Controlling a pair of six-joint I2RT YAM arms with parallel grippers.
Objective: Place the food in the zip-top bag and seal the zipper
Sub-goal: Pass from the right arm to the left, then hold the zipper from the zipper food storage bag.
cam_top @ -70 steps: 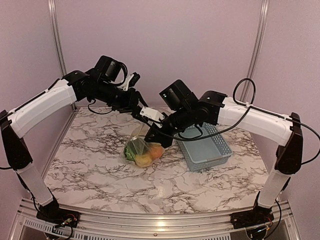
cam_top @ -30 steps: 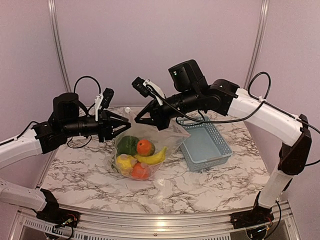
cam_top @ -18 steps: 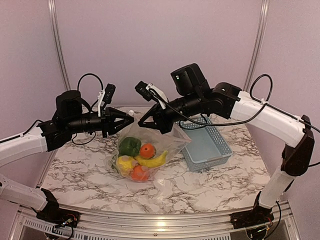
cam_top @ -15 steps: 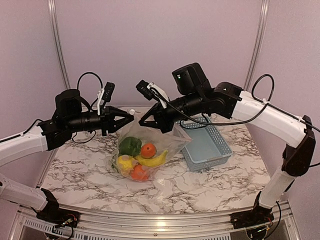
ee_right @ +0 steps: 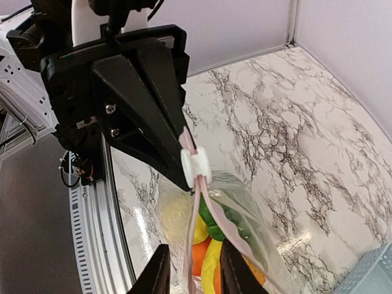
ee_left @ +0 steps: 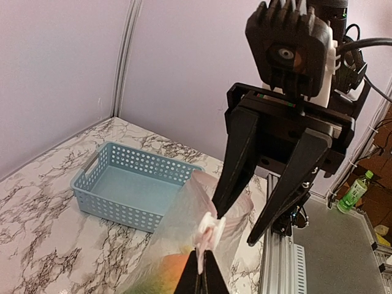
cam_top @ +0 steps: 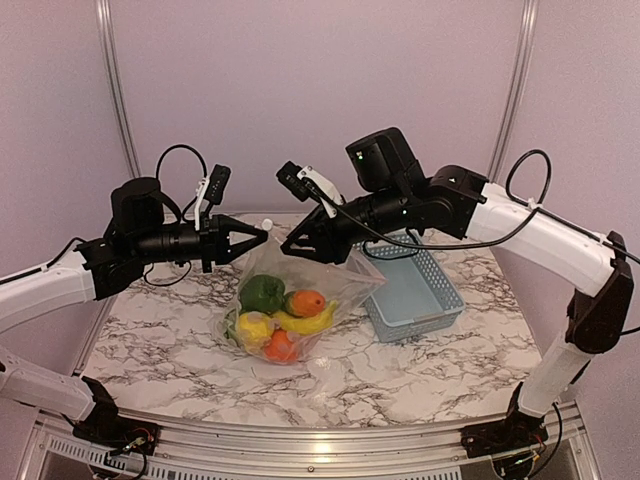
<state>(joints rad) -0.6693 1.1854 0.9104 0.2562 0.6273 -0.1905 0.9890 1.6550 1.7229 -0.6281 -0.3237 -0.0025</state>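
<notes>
The clear zip-top bag [cam_top: 322,278] hangs above the marble table with the food [cam_top: 283,315] inside: green pepper, orange, banana, lemon, a red piece. My left gripper [cam_top: 261,236] is shut on the bag's mouth edge just below the white slider [ee_left: 212,228]. In the right wrist view the pink zipper [ee_right: 200,211] runs down from the slider [ee_right: 196,165] between my right gripper's [ee_right: 195,246] fingers, which stand apart and do not pinch it. From above, the right gripper [cam_top: 290,249] faces the left one closely across the bag's top.
A grey-blue slotted basket [cam_top: 412,291] stands right of the bag, under the right arm. Purple walls close the back and sides. A metal rail [ee_left: 278,266] and a green bottle [ee_left: 355,191] lie beyond the table edge.
The left gripper has closed on the bag's mouth edge by the slider. The right gripper's jaws have parted from the strip. The bag has sagged slightly and the food shifted.
</notes>
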